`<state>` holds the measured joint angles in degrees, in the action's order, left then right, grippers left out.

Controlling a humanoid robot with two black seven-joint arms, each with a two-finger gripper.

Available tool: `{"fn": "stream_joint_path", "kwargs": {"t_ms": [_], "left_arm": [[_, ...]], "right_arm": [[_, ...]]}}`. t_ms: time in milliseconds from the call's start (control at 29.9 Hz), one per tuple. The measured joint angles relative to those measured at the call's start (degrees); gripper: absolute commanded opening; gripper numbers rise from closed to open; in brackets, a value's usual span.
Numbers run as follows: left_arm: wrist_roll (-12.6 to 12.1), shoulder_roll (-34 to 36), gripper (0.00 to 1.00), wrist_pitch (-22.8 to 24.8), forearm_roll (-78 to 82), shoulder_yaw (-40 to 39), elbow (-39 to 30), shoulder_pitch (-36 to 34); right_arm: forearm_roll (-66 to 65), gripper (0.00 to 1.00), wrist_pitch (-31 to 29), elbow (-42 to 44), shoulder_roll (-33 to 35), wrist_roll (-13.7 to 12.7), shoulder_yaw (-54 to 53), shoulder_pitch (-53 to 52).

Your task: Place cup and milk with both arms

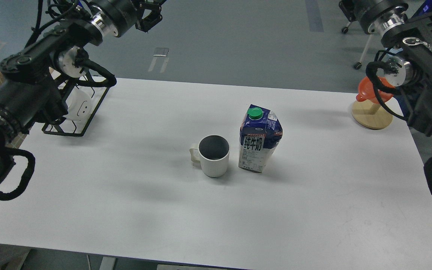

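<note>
The white ribbed cup (214, 159) with a dark inside stands upright near the middle of the white table (126, 195), its handle to the left. The blue and white milk (259, 140) carton with a green cap stands upright just right of it, close beside it. My left gripper (149, 15) is high at the top left, far from both; its fingertips are cut off by the top edge. My right arm (407, 56) is raised at the top right; its gripper is past the top edge.
A black wire rack (75, 125) with a white dish (79, 107) sits at the table's far left, partly behind my left arm. A wooden cup stand (371, 116) with an orange cup (368, 90) stands at the far right corner.
</note>
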<state>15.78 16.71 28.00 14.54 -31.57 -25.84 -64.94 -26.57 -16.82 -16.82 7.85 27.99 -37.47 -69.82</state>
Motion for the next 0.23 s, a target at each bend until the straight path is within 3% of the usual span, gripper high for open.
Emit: {"fn": "stream_joint_path", "kwargs": {"t_ms": [234], "left_arm": [[-1.00, -4.94, 0.99, 0.00, -0.05, -3.66, 3.92, 3.92]], "right_arm": [[0.29, 1.00, -0.97, 0.30, -2.84, 0.00, -4.57, 4.22]]}}
